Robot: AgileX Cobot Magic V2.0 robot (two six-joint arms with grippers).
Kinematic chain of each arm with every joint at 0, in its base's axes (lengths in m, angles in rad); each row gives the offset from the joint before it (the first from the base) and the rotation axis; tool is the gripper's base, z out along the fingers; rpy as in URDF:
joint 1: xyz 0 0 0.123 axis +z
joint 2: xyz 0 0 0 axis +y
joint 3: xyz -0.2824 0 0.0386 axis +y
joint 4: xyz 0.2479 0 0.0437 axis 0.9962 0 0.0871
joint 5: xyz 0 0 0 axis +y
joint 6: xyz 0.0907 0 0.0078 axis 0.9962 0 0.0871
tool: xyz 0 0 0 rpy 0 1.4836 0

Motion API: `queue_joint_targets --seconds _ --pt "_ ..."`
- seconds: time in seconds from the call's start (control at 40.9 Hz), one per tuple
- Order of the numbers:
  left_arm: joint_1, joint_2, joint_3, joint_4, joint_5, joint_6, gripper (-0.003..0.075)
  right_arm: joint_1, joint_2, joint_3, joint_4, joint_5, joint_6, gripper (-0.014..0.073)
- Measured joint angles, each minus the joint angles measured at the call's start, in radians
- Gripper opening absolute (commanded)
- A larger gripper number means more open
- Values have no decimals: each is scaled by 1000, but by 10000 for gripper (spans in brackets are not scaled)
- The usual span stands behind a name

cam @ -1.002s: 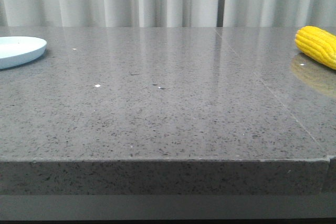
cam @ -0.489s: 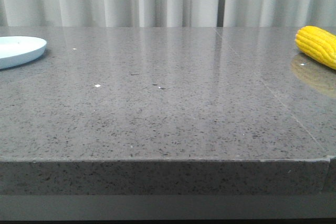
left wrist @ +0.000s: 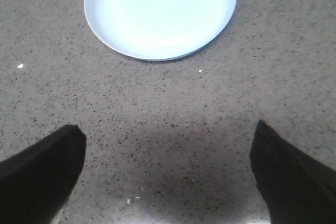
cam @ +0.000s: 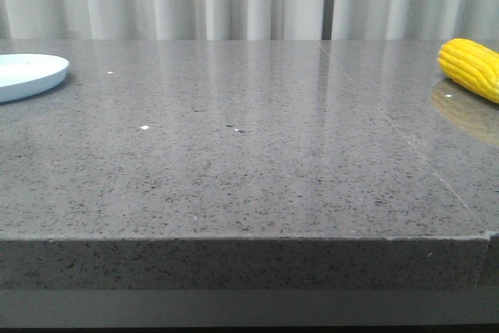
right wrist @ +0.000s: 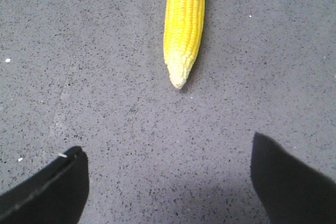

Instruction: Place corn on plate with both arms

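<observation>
Here, the corn is being seen lying on the grey speckled table at its far right side, while the plate is being shown at the far left side, well apart from it. The left gripper is being held over bare table near the plate, its fingers spread wide with nothing between them. The right gripper is likewise being held spread apart near the corn's pale tip, touching nothing.
</observation>
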Motion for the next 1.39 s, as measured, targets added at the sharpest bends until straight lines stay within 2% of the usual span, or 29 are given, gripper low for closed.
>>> queue_joint_targets --seconds 0.196,0.269,0.464,0.611,1.002,1.393 --pt "136 204 -136 -7 49 8 620 0 0 0 0 0 0 648" --pt "191 277 -180 -69 58 58 620 0 0 0 0 0 0 648" --pt "313 454 -268 -347 62 233 620 0 0 0 0 0 0 648" --pt "325 564 -336 -395 44 265 620 0 0 0 0 0 0 648" --pt "325 787 -493 -402 22 282 619 0 0 0 0 0 0 648" --pt "316 911 -619 -402 25 292 619 0 0 0 0 0 -1 648"
